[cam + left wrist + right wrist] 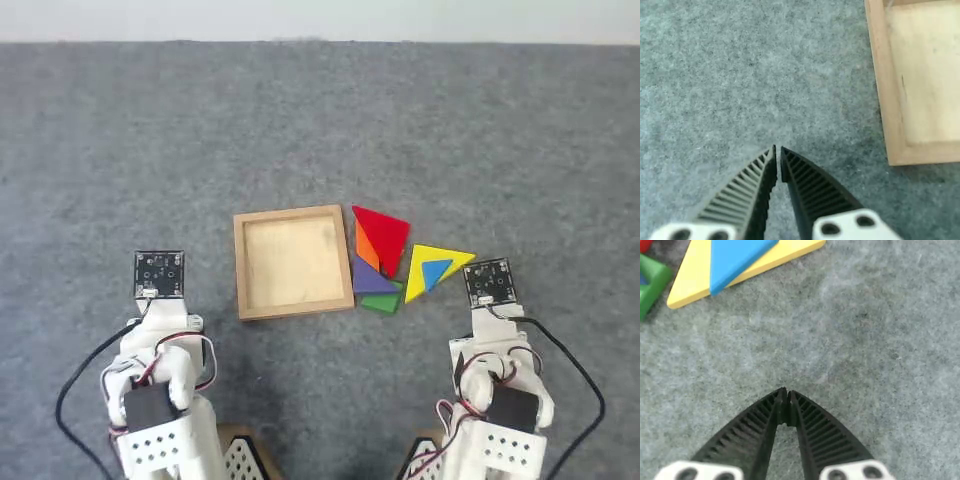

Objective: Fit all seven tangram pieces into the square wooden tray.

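The square wooden tray (243, 268) lies in the middle of the grey mat with nothing in it. Its corner (890, 100) shows in the left wrist view. Just right of it the tangram pieces lie in a heap: red triangle (384, 231), orange piece (365, 247), purple piece (371, 280), green piece (382, 302), and a blue triangle (434, 272) on top of a yellow triangle (444, 257). The blue triangle (735, 257) and yellow triangle (690, 282) lie just beyond my right gripper (785, 392), which is shut and holds nothing. My left gripper (778, 150) hovers shut over bare mat left of the tray.
Both arms sit at the near edge of the grey mat (300, 120), the left arm (160, 275) left of the tray, the right arm (490, 283) beside the yellow triangle. Cables loop by each base. The mat's far half holds nothing.
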Controlling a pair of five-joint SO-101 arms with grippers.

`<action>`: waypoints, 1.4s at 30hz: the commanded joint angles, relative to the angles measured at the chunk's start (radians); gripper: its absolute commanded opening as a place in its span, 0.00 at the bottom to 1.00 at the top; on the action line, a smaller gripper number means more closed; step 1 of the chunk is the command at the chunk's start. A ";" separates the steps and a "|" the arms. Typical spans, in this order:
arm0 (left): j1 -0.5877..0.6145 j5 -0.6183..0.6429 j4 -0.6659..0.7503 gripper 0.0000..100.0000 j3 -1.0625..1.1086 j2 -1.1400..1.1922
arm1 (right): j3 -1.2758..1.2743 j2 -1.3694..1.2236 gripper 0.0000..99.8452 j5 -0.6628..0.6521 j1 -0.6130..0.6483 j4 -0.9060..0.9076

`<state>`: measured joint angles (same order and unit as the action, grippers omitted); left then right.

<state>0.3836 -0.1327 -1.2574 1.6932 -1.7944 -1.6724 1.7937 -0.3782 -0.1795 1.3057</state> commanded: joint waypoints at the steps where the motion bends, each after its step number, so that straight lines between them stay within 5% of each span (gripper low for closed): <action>1: 0.003 -0.009 -0.005 0.02 -0.008 -0.018 | -0.012 0.021 0.01 -0.011 -0.004 0.008; 30: 0.003 -0.009 -0.005 0.02 -0.008 -0.018 | -0.012 0.021 0.01 -0.005 0.001 0.008; 42: 0.003 -0.009 -0.005 0.02 -0.008 -0.018 | -0.011 0.021 0.01 -0.020 0.130 -0.050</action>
<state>0.3836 -0.1327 -1.2574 1.6932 -1.7944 -1.6724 1.7937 -0.3782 -0.0552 1.3057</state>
